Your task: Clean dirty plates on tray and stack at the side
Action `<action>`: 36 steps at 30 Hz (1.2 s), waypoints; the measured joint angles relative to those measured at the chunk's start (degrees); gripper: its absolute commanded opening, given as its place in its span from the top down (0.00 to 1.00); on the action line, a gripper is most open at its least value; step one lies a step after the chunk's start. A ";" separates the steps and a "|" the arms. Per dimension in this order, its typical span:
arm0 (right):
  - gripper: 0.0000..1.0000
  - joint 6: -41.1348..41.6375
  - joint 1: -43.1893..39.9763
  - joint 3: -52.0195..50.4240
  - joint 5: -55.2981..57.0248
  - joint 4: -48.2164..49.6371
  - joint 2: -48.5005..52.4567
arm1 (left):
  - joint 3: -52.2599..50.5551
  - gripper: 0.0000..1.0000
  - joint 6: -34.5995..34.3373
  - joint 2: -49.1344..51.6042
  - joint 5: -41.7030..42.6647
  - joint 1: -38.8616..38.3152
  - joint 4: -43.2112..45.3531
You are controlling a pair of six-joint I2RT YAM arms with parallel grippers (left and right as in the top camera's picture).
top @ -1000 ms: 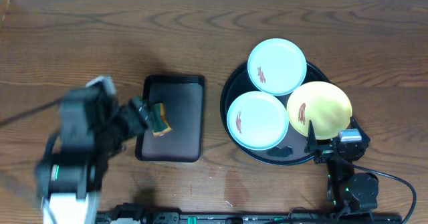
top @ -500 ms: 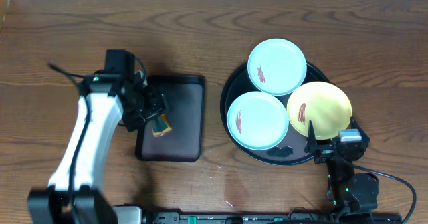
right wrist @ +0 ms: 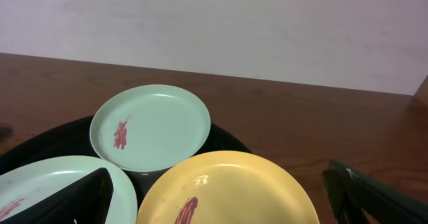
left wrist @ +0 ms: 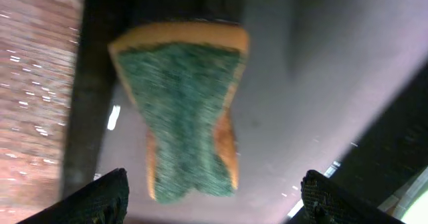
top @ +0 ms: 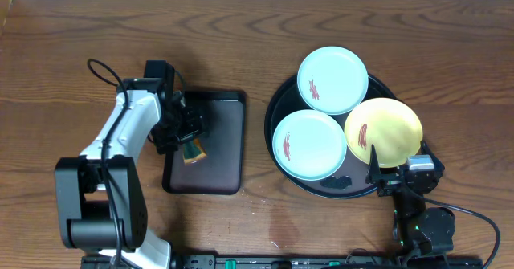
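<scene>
Three plates lie on the round black tray [top: 275, 108]: a light-blue plate [top: 332, 79] at the back, a second light-blue plate [top: 309, 144] at the front left and a yellow plate [top: 383, 132] at the right. Each carries a reddish-brown smear. My right gripper [top: 397, 163] stands open at the yellow plate's near edge; its wrist view shows the yellow plate [right wrist: 227, 190] between the fingertips [right wrist: 80, 197]. My left gripper [top: 186, 136] hangs open over a green-and-orange sponge [top: 193, 150]. In the left wrist view the sponge [left wrist: 184, 110] lies just ahead of the gripper [left wrist: 214, 200], untouched.
The sponge rests in a small black rectangular tray [top: 221, 140] left of the round tray. Brown wooden table [top: 241, 36] surrounds both. A cable [top: 104, 70] loops off the left arm. A pale wall [right wrist: 214, 23] rises behind the table.
My left arm came down over the rectangular tray, and its gripper now hangs over the sponge. The right arm and the plates have not moved.
</scene>
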 measured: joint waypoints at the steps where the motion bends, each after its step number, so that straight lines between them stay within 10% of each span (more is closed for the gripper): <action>1: 0.01 0.00 0.00 0.00 0.00 0.02 0.00 | 0.00 0.17 0.04 0.11 -0.61 0.00 0.02; 36: 0.01 -0.02 0.00 0.00 0.00 0.00 0.00 | -4.50 0.22 -3.54 0.20 -9.46 -3.87 6.21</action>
